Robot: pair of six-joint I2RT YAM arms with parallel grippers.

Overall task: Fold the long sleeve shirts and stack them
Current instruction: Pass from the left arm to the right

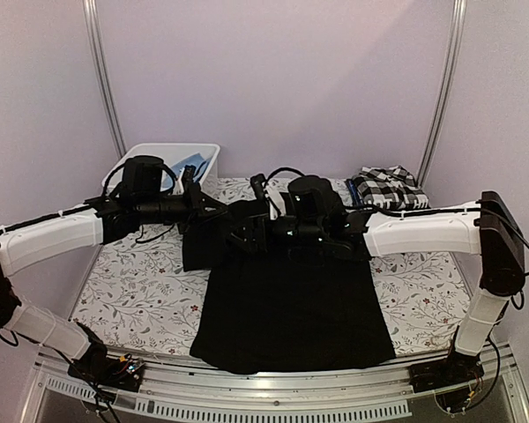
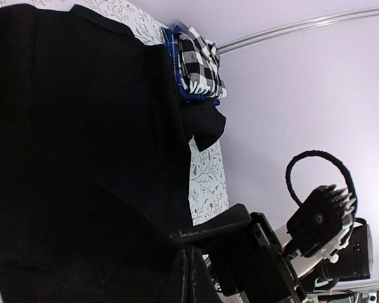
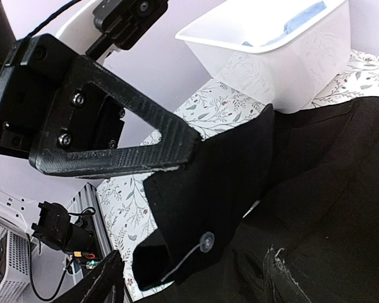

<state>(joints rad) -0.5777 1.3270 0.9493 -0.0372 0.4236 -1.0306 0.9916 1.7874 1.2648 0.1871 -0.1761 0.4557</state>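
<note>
"Black shirt (image 1: pixel 291 313): where does it lie?" the inspector asks.

"At the middle of the floral-printed table cover (image 1: pixel 132 282)," the operator replies. "The body is spread flat. It is a plain, matte panel that widens toward the near edge, where the hem runs almost along the table's rim. At the far left corner of the body, one sleeve (image 1: pixel 204 247) is lifted off the cover and hangs as a limp, folded flap."

"What holds the sleeve?"

"The left gripper (image 1: pixel 213 211). Its jaws are closed, pinching the sleeve cloth. The right gripper (image 3: pixel 153 205) stands just beside it, with jaws spread wide and nothing held. In the right wrist view the cuff (image 3: pixel 196 208) sits between its two fingers. The left gripper's finger (image 3: pixel 114 126) is a rigid black triangular frame with visible screws. Its tip overlaps the cuff's edge. The cuff carries one small, round, pale button (image 3: pixel 206 241) with a loose thread."

"Other items on the table?"

"The checked shirt (image 1: pixel 388 188), in black-and-white squares, lies folded into a compact block at the far right corner, well apart from both grippers. In the left wrist view a blue edge (image 2: pixel 172 63) shows beneath it. A white plastic bin (image 1: pixel 172 159), rectangular with smooth walls, stands at the far left corner. A blue item (image 3: pixel 303 16) lies inside it."
</note>
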